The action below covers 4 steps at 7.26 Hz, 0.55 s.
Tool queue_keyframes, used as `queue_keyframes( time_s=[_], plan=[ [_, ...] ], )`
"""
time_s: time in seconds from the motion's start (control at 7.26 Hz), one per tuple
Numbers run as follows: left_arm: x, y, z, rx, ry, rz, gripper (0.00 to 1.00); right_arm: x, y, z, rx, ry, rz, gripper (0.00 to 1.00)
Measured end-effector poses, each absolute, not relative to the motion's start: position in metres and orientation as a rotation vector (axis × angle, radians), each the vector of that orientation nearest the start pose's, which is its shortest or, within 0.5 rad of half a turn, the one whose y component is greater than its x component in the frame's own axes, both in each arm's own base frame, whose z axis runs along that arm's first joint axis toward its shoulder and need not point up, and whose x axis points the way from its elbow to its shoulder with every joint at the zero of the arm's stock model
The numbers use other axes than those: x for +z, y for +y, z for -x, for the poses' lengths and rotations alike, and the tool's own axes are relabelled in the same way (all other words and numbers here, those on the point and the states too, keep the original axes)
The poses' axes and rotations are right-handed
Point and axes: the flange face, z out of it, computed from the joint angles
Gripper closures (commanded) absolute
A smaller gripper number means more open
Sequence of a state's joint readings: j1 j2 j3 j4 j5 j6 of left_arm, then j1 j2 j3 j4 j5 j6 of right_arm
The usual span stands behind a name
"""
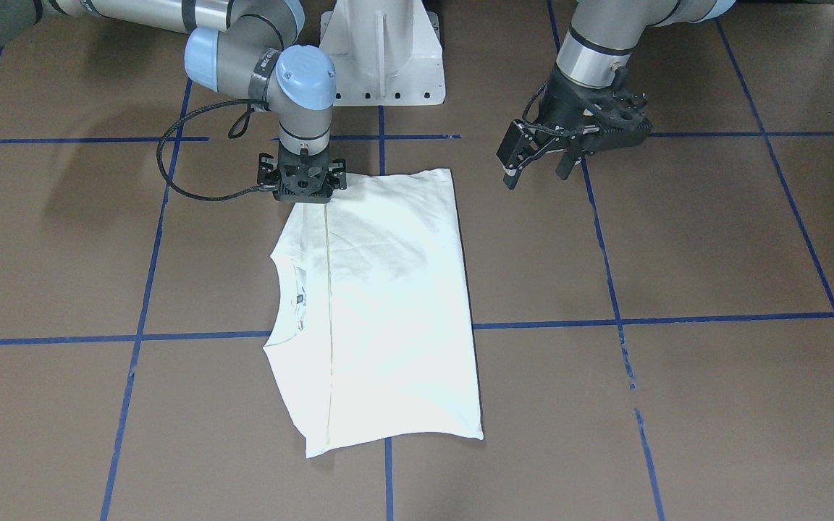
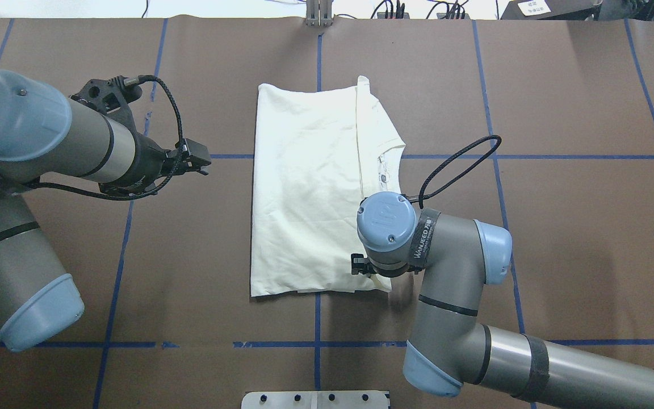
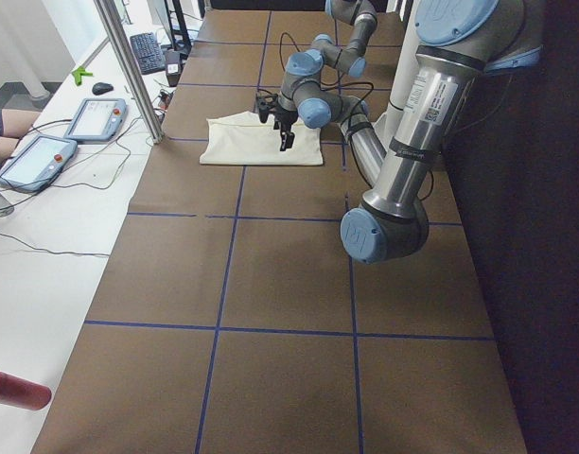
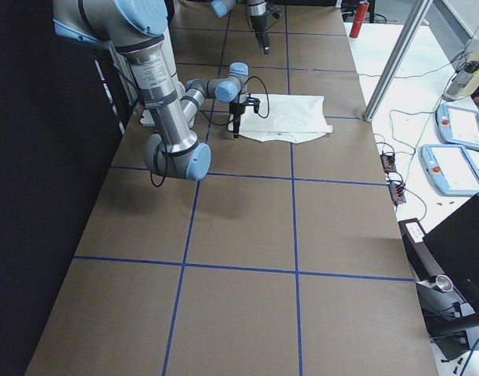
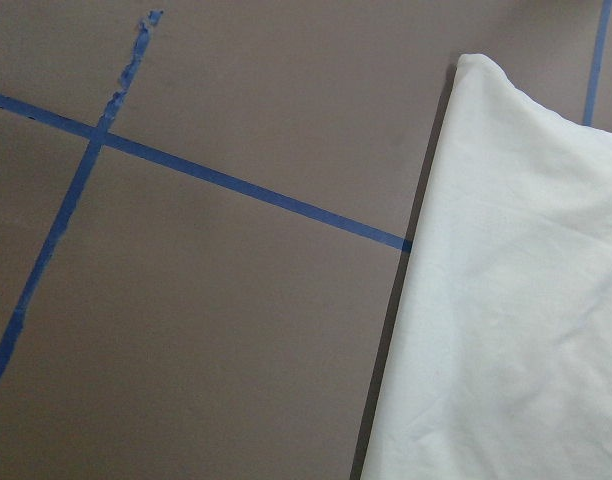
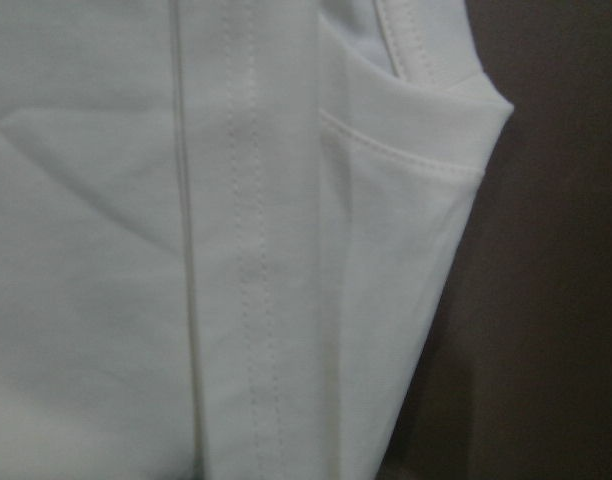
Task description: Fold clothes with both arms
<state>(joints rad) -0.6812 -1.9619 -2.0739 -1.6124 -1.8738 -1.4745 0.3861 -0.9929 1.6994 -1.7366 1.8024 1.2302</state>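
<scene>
A white T-shirt (image 1: 388, 304) lies folded crosswise on the brown table, collar toward my right side; it also shows in the overhead view (image 2: 304, 187). My right gripper (image 1: 303, 189) points straight down on the shirt's corner nearest my base (image 2: 372, 272). Its fingers are open. The right wrist view shows flat cloth and the collar and bottom hem (image 6: 406, 160) very close. My left gripper (image 1: 538, 176) is open and empty, hovering off the shirt's other long edge (image 2: 199, 162). The left wrist view shows that edge (image 5: 516, 300).
Blue tape lines (image 1: 620, 318) mark a grid on the brown table. The white pedestal base (image 1: 382, 51) stands behind the shirt. A black cable (image 1: 171, 166) loops from my right wrist. Tablets and cables (image 4: 459, 149) lie on a side bench.
</scene>
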Motion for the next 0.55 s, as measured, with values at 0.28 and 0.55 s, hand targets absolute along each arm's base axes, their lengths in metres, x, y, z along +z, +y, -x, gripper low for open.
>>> queue_keyframes(
  time_s=[0.28,0.55],
  plan=[
    [0.225,-0.422,-0.358,-0.395,0.973,-0.091,0.0,0.297,-0.363,0.566,0.0,-0.57,0.027,0.0],
    [0.225,-0.42,-0.36,-0.393,0.974,-0.088,0.0,0.294,-0.369,0.56,0.012,-0.568,0.027,0.0]
  ],
)
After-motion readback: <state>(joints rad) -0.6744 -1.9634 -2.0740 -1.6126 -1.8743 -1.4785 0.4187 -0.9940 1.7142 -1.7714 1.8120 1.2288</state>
